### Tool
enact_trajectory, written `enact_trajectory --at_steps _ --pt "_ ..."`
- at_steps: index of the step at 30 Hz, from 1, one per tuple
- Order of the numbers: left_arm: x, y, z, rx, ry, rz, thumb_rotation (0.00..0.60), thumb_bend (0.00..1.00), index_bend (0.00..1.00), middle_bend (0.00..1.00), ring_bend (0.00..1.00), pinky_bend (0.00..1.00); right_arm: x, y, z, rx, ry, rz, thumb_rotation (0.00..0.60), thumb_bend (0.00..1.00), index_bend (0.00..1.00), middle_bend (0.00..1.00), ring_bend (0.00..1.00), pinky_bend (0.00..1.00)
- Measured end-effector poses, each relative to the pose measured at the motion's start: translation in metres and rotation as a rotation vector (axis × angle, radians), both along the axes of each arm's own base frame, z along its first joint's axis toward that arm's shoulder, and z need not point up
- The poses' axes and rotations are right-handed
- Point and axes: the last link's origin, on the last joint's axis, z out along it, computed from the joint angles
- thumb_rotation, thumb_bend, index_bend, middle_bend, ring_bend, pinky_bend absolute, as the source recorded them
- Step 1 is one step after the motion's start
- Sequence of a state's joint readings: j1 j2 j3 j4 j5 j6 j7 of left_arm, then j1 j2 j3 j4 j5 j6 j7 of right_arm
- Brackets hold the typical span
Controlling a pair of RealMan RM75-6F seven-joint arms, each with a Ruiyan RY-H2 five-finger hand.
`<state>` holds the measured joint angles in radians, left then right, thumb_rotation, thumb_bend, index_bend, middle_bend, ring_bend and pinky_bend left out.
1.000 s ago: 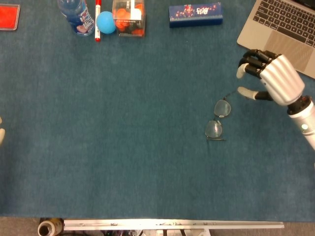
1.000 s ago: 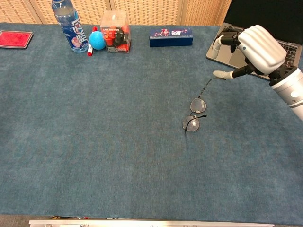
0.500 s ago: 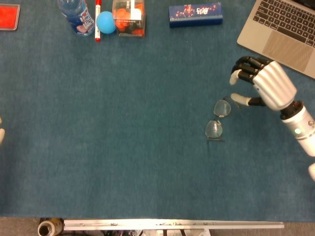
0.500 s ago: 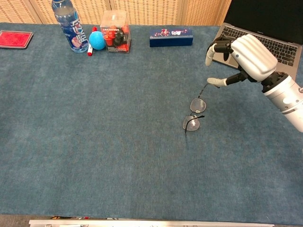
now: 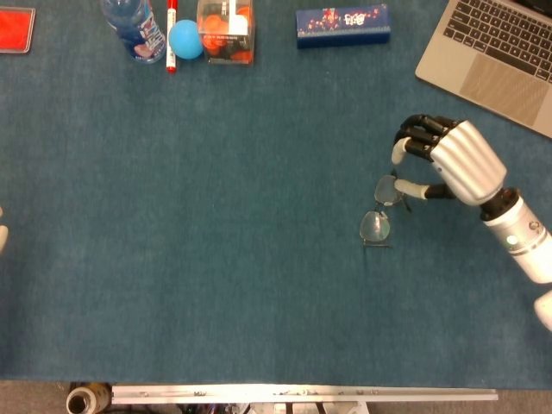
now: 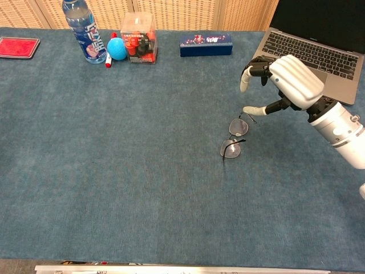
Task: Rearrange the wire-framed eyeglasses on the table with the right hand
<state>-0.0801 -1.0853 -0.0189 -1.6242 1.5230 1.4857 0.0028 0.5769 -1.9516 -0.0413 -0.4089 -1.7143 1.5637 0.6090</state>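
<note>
The wire-framed eyeglasses (image 5: 380, 212) (image 6: 233, 138) lie on the blue table cloth, right of centre, lenses in a line running toward the front. My right hand (image 5: 448, 161) (image 6: 282, 84) hovers just right of the far lens, fingers apart and curled over it, thumb tip over the temple arm near the far lens; whether it touches, I cannot tell. Nothing is held in it. Of my left hand (image 5: 3, 228), only a pale sliver shows at the left edge of the head view.
An open laptop (image 5: 500, 47) (image 6: 319, 48) sits at the back right, close behind the right hand. Along the back edge stand a blue box (image 5: 342, 24), a clear box of red items (image 5: 226, 30), a blue ball (image 5: 185, 39), a bottle (image 5: 135, 26) and a red case (image 5: 15, 29).
The right hand has moved left and toward the front, from beside the laptop down to the far lens of the eyeglasses. The eyeglasses' far temple arm has swung inward; the lenses have not moved.
</note>
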Motion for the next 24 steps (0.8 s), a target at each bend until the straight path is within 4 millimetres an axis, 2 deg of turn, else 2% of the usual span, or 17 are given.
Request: enact_trajectory --at_steps 24 --pt "0.0 -0.001 0.003 0.007 -0.009 0.0 0.6 0.28 0.51 0.48 0.31 0.46 -0.004 0.011 -0.026 0.062 0.045 -0.033 0.6 0.08 0.55 0.52 0.34 0.56"
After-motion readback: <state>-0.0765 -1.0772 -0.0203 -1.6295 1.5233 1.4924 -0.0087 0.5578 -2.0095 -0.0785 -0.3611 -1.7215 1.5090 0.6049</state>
